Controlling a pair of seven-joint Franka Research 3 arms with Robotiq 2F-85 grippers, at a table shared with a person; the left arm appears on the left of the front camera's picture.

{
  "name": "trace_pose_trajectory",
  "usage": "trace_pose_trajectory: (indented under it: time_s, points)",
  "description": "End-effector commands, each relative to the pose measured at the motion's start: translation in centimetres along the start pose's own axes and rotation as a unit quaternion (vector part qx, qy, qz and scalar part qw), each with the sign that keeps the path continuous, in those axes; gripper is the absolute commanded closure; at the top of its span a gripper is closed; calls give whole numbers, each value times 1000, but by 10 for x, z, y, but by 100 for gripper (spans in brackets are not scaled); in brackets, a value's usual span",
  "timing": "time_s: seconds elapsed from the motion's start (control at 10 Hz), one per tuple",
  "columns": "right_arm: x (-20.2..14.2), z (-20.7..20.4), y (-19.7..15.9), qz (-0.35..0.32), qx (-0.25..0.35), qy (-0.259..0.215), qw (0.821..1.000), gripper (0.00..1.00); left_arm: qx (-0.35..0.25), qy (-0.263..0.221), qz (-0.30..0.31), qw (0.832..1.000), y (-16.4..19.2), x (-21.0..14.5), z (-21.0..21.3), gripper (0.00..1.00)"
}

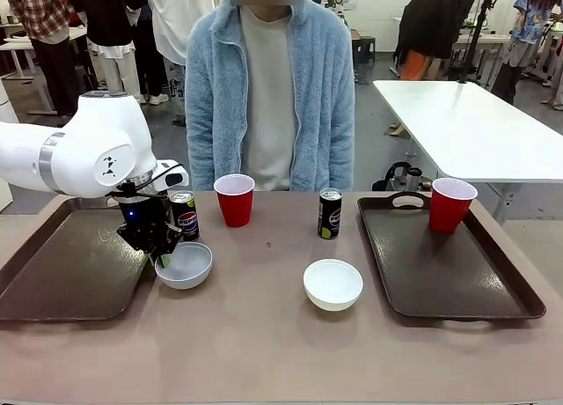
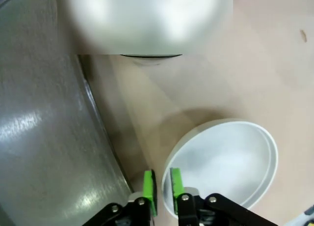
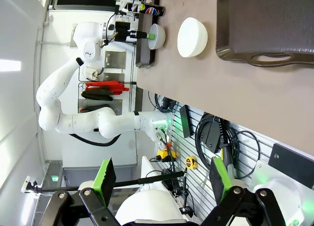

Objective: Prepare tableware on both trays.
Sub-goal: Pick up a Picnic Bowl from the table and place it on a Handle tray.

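The left gripper (image 2: pixel 162 185) is closed on the rim of a white bowl (image 2: pixel 221 159), one pad inside and one outside. The bowl stands on the surface (image 1: pixel 264 335) just beside the left tray (image 1: pixel 62 273). The right gripper (image 3: pixel 162 174) is wide open, holding nothing.

We see the left tray (image 1: pixel 62 273) and right tray (image 1: pixel 440 273), dark brown, at the table's left and right edges. A red cup (image 1: pixel 451 204) stands in the right tray's far right corner. Toward the far edge stand the Pepsi can (image 1: pixel 185 215), second red cup (image 1: pixel 234 199) and dark can (image 1: pixel 330 213). The left bowl (image 1: pixel 189 266) sits just beside the left tray's rim; the middle bowl (image 1: pixel 332 284) sits mid-table.
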State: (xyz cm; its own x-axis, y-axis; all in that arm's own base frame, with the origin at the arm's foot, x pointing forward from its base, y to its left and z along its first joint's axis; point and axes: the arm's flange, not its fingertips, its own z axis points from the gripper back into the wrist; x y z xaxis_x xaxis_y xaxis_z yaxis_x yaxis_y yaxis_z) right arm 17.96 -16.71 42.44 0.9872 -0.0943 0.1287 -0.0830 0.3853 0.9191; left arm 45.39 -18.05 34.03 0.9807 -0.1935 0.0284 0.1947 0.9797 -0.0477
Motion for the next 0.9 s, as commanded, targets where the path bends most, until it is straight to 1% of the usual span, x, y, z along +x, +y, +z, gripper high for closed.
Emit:
trace_pose_trajectory:
  time_s: [0.0,0.2,0.3,0.5,0.6,0.7,0.8]
  points:
    - [2,1,2,-5,3,-6,1000,0,-12,11,6,1000,-2,2,4,100]
    - [2,1,2,-5,3,-6,1000,0,-22,11,11,1000,-1,-2,11,100]
    - [2,1,2,-5,3,-6,1000,0,-30,7,30,999,1,-6,20,100]
    - [2,1,2,-5,3,-6,1000,0,-63,-16,42,997,19,-36,62,100]
    - [2,1,2,-5,3,-6,1000,0,-82,-37,42,995,41,-53,84,100]
    - [2,1,2,-5,3,-6,1000,0,-99,-52,59,992,70,-61,100,100]
    - [2,1,2,-5,3,-6,1000,0,-113,-49,81,989,104,-59,104,100]
